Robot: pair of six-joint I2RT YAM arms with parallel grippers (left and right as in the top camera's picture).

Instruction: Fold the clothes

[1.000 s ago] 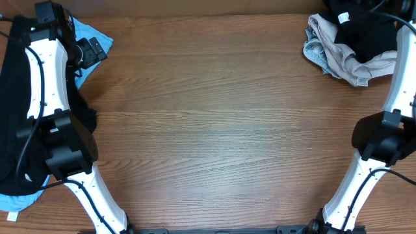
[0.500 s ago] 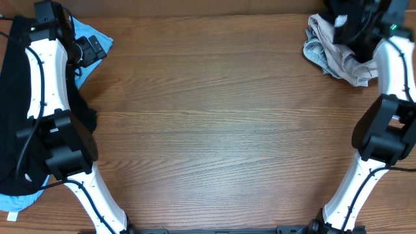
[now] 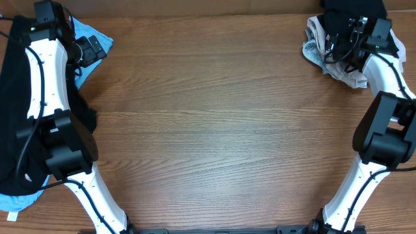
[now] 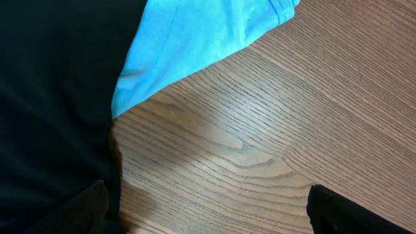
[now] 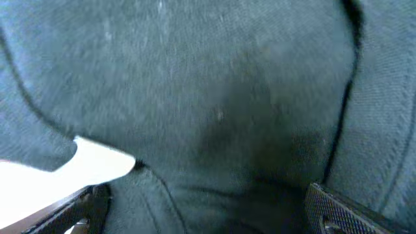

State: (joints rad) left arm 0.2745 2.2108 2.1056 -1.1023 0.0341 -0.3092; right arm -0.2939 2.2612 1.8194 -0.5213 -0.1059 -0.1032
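Note:
The clothes lie in two heaps. At the far left, a black T-shirt (image 3: pixel 12 97) overlaps a light-blue one (image 3: pixel 91 31). At the back right, a black shirt (image 3: pixel 351 8) lies on crumpled beige garments (image 3: pixel 354 73). My left gripper (image 3: pixel 93 49) hangs open at the light-blue shirt's edge. In the left wrist view the bare wood sits between its fingers (image 4: pixel 341 211), beside black cloth (image 4: pixel 52 97) and light-blue cloth (image 4: pixel 201 39). My right gripper (image 3: pixel 339 45) is open over the back-right heap. Black cloth (image 5: pixel 214 97) with a white patch (image 5: pixel 91 162) fills the right wrist view between the wide-apart fingers (image 5: pixel 344 211).
The wooden table (image 3: pixel 214 130) stretches between the two heaps. Both white arms rise from bases at the front edge, the left arm (image 3: pixel 45 84) lying over the black shirt and the right arm (image 3: pixel 390 97) along the right side.
My right arm swung in from the right edge onto the back-right heap, and its gripper opened wide. The left arm and its gripper stayed put.

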